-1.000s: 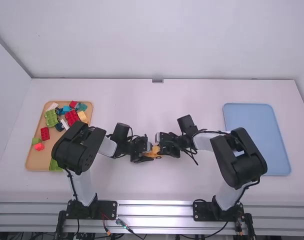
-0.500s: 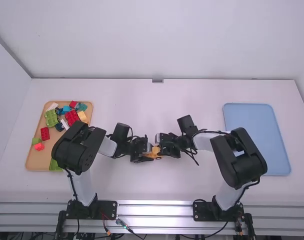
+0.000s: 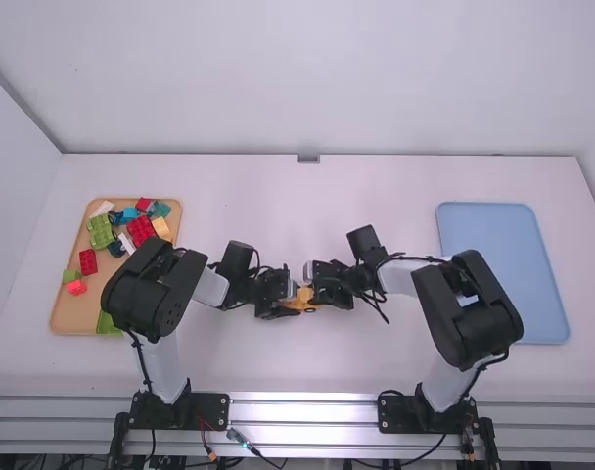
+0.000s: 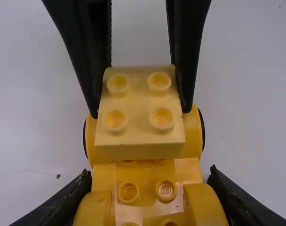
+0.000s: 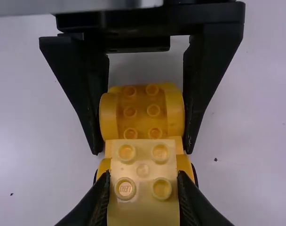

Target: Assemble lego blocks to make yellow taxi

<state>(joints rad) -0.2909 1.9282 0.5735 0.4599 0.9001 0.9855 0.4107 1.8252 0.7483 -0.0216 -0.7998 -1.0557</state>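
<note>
Near the table's middle in the high view, my left gripper (image 3: 286,304) and right gripper (image 3: 315,292) meet at the yellow car body (image 3: 300,300). In the left wrist view, my left gripper (image 4: 150,193) is shut on the sides of that wheeled yellow body (image 4: 145,190). A pale yellow block (image 4: 140,103), studs up, sits at the body's other end between the right gripper's fingers. In the right wrist view, my right gripper (image 5: 143,190) is shut on this block (image 5: 143,197). Whether it is fully seated cannot be told.
A wooden tray (image 3: 72,315) with several coloured blocks lies at the left, partly under the left arm. An orange-yellow block (image 3: 161,228) is among them. A blue tray (image 3: 498,259) lies at the right, behind and beside the right arm.
</note>
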